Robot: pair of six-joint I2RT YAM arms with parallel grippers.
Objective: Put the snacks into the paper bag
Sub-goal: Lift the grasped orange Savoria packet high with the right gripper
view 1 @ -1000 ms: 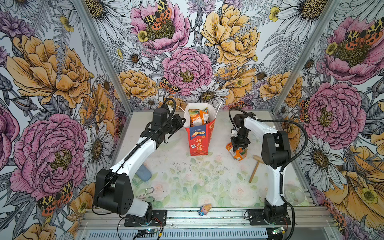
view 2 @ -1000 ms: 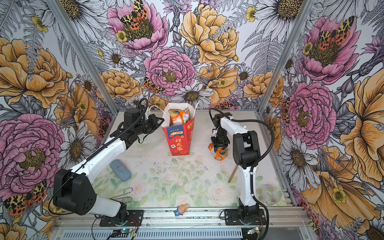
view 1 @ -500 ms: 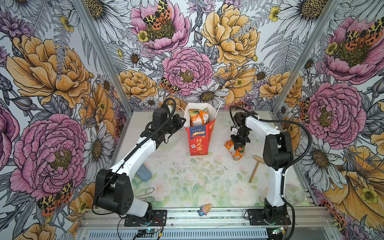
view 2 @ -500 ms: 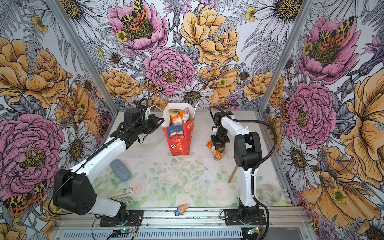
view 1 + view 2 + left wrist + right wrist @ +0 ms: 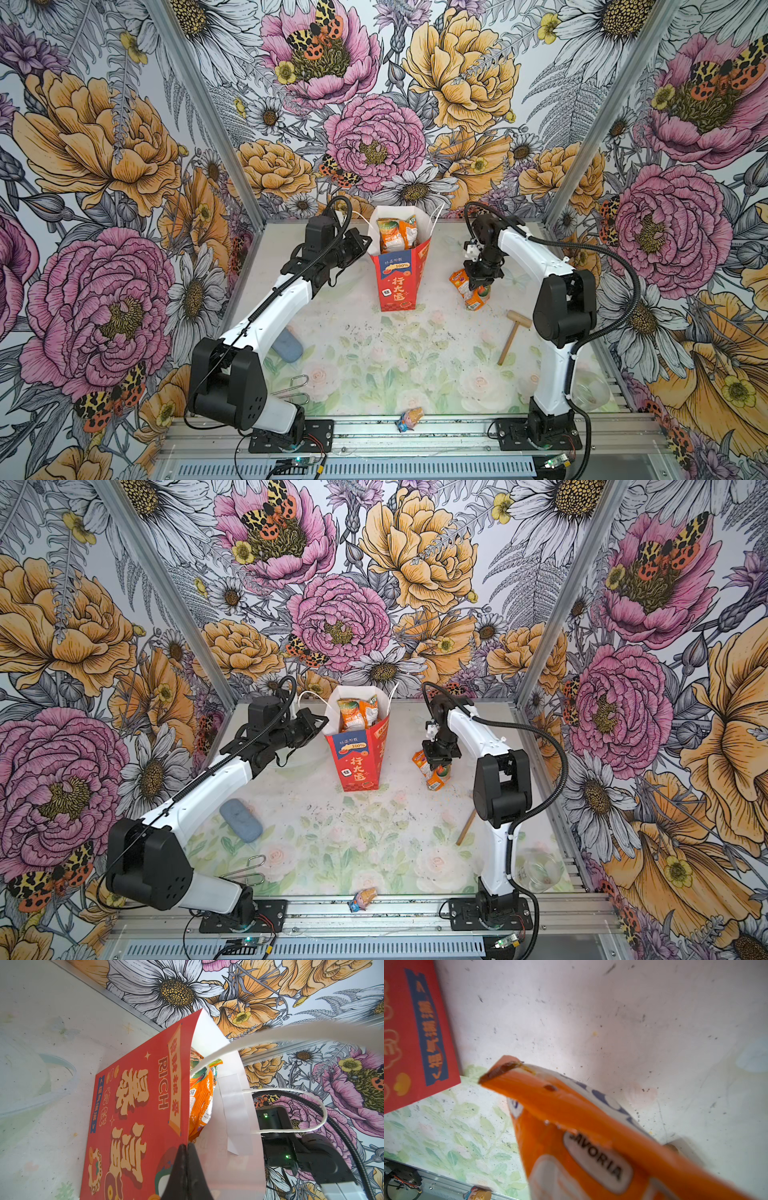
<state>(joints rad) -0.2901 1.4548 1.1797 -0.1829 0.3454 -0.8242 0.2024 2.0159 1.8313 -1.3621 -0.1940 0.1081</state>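
Observation:
The red paper bag (image 5: 398, 277) (image 5: 358, 762) stands upright near the back of the table, its white inside showing. Two orange snacks (image 5: 396, 235) (image 5: 356, 715) stick up inside it. My left gripper (image 5: 366, 242) (image 5: 323, 722) (image 5: 186, 1148) is shut on the bag's rim at its left side, and the red wall (image 5: 135, 1105) shows large in the left wrist view. To the right of the bag, my right gripper (image 5: 477, 286) (image 5: 439, 766) points down, shut on another orange packet (image 5: 459, 279) (image 5: 434, 780) (image 5: 581, 1126) that hangs just above the table. The packet hides the right fingers in the right wrist view.
A small wooden mallet (image 5: 512, 337) (image 5: 467, 827) lies right of the held packet. A blue-grey oblong pad (image 5: 287, 345) (image 5: 241, 820) and wire paper clips (image 5: 293, 385) (image 5: 249, 865) lie front left. A tiny wrapped candy (image 5: 409, 417) (image 5: 362, 897) sits on the front rail, a clear cup (image 5: 590, 389) (image 5: 538, 869) front right.
My right gripper has closed on the orange packet and raised it slightly off the table. The left arm and the bag have not moved.

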